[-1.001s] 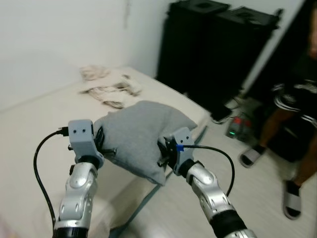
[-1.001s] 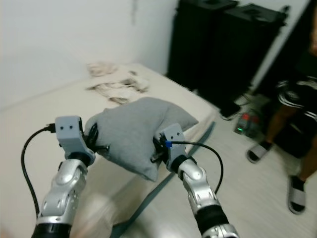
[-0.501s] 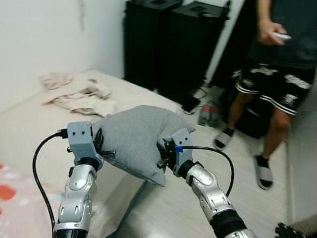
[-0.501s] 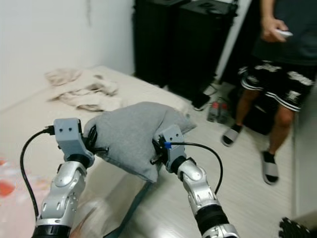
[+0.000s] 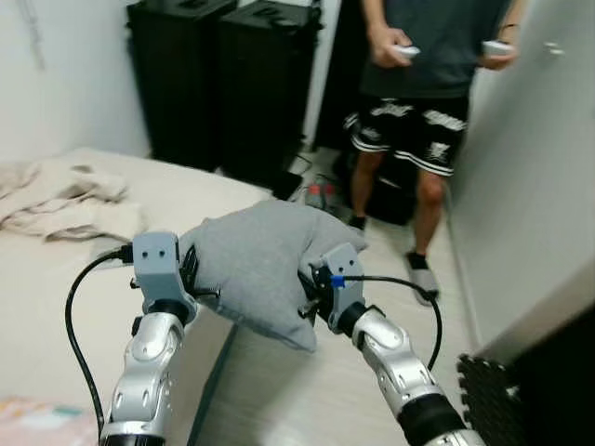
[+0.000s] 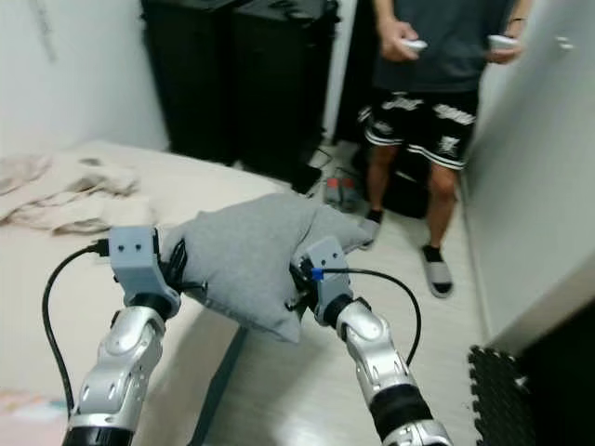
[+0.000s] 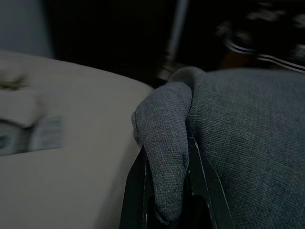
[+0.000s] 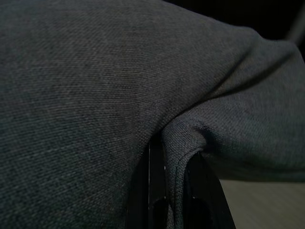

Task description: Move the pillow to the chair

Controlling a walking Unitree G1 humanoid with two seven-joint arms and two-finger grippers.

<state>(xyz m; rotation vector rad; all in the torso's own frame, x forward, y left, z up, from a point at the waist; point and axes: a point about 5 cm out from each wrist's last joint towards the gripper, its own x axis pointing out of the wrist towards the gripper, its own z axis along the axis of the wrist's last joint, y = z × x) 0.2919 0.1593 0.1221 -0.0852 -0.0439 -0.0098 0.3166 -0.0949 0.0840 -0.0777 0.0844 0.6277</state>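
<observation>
A grey pillow (image 5: 256,265) hangs in the air between my two arms, over the bed's edge. My left gripper (image 5: 189,277) is shut on the pillow's left edge; in the left wrist view a fold of grey cloth (image 7: 167,157) is pinched between the black fingers (image 7: 136,191). My right gripper (image 5: 307,297) is shut on the pillow's right edge, and the right wrist view has a cloth seam (image 8: 183,157) clamped between its fingers (image 8: 155,186).
A cream bed (image 5: 56,288) with crumpled cloth (image 5: 56,209) lies to my left. Tall black cabinets (image 5: 223,84) stand behind. A person (image 5: 428,111) holding controllers stands ahead on the floor. A white wall (image 5: 530,177) and a black foam mat (image 5: 488,395) are on the right.
The camera has swung to the right: the bed slid left, the person shifted toward the middle of the view and the white wall on the right came into view. Both grippers keep their hold on the pillow.
</observation>
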